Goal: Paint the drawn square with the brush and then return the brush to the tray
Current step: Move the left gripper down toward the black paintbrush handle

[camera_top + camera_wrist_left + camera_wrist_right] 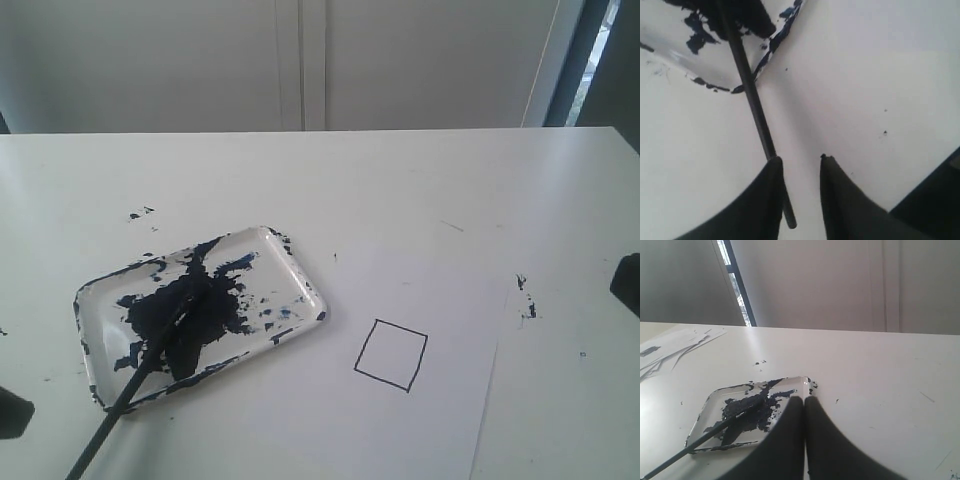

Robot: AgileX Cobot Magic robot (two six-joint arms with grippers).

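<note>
White laminate covers the table (400,180), smooth and matte, and it fills most of the exterior view. On its near right lies a plain sheet of paper (440,420), flat, with nothing resting on it.

Left of the paper and apart from it sits the tray (290,270), a glossy white rectangle with rounded corners and a raised rim, turned at an angle to the table edge. A dark navy-black paint blotch (185,320) spreads over its middle, with smaller smears along the rim.

The brush (140,375), a thin black stick, has its tip in the blotch. Its handle crosses the tray's near left rim and runs out over the table toward the near left.

The left gripper (800,159) hangs low over the table at the handle's free end, its dark, tapered fingers apart. The handle passes close by one fingertip and ends between the two (whether it touches that finger cannot be told). Nothing is clamped.

The right gripper (804,400) sits at the table's right side, well apart from the tray and facing it, fingers pressed together on nothing.

The drawn square (391,354), a thin black outline, is unpainted inside. Small dark flecks (525,300) mark the table right of the paper, and a few more lie beyond the tray.
</note>
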